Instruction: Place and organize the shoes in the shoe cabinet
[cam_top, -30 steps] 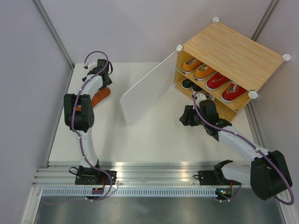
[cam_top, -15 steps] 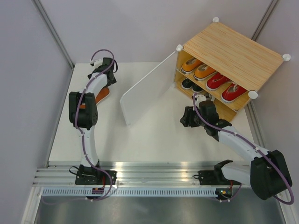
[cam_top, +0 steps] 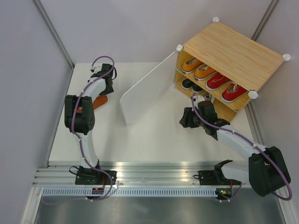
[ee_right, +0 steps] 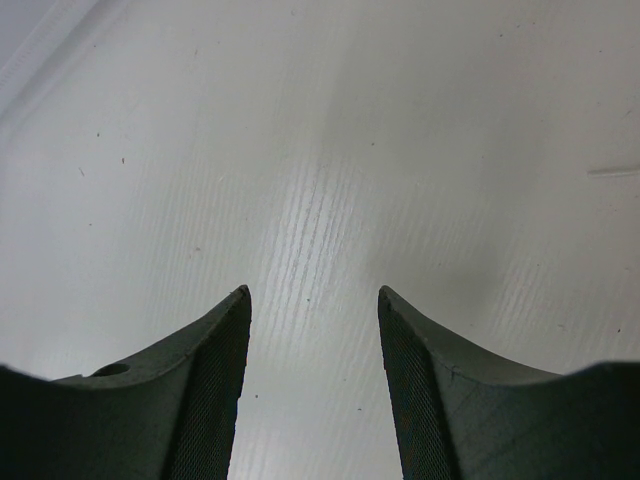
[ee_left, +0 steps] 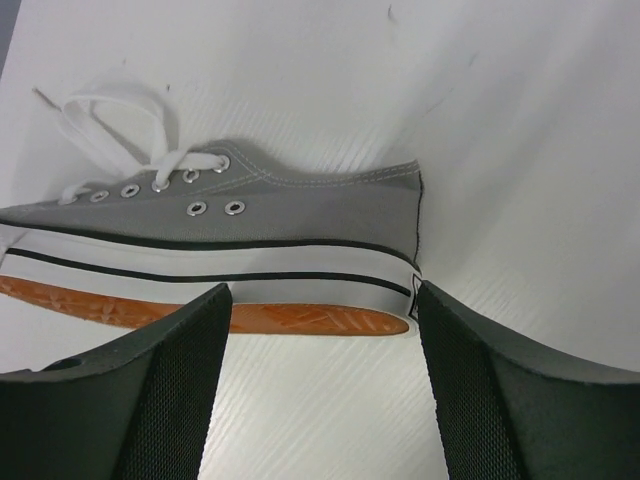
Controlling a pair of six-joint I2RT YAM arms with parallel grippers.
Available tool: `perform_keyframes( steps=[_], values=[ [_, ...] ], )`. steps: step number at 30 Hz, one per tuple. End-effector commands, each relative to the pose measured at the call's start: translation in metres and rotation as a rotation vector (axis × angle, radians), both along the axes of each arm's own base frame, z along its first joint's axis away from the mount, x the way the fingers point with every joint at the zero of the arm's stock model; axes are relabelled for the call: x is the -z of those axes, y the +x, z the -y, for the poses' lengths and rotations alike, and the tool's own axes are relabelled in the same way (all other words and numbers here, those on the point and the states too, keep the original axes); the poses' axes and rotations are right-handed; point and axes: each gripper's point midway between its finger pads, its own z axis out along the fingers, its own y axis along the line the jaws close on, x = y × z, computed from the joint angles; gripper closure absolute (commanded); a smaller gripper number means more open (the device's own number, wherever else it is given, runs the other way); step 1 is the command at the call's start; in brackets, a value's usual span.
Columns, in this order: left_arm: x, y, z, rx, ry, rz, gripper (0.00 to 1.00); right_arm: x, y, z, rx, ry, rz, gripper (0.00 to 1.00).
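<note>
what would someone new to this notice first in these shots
The wood-topped shoe cabinet at the far right stands out, its white door swung open and an orange pair and a red pair lined up inside. On the left of the table, a grey sneaker lies on its side, orange sole showing, with the left gripper open around its rear half.
</note>
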Motion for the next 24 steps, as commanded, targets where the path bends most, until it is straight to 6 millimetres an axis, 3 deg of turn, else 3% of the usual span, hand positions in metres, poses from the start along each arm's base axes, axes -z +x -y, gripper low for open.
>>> perform_keyframes(
  steps=[1,6,11,16,19,22,24],
  values=[
    [0.013,-0.049,0.005,0.032,-0.047,-0.131,0.22,-0.002,0.002,-0.008,-0.032,0.022,0.009,0.41],
    [0.001,-0.075,0.004,0.051,-0.054,-0.132,0.22,-0.002,0.001,-0.011,-0.04,0.035,0.003,0.41],
    [0.001,-0.115,0.005,0.049,-0.085,-0.148,0.21,-0.001,0.0,-0.014,-0.046,0.049,-0.004,0.41],
    [0.025,-0.16,0.009,0.017,-0.138,-0.226,0.21,-0.002,-0.001,-0.014,-0.049,0.055,-0.004,0.41],
    [0.031,-0.175,0.02,-0.01,-0.219,-0.222,0.21,0.0,-0.002,-0.014,-0.049,0.054,-0.007,0.41],
    [0.011,-0.166,0.028,-0.011,-0.273,-0.125,0.18,0.0,-0.003,-0.014,-0.051,0.056,-0.007,0.41],
    [-0.014,-0.153,0.028,-0.003,-0.275,-0.03,0.16,0.0,-0.004,-0.015,-0.053,0.058,-0.009,0.41]
  ],
)
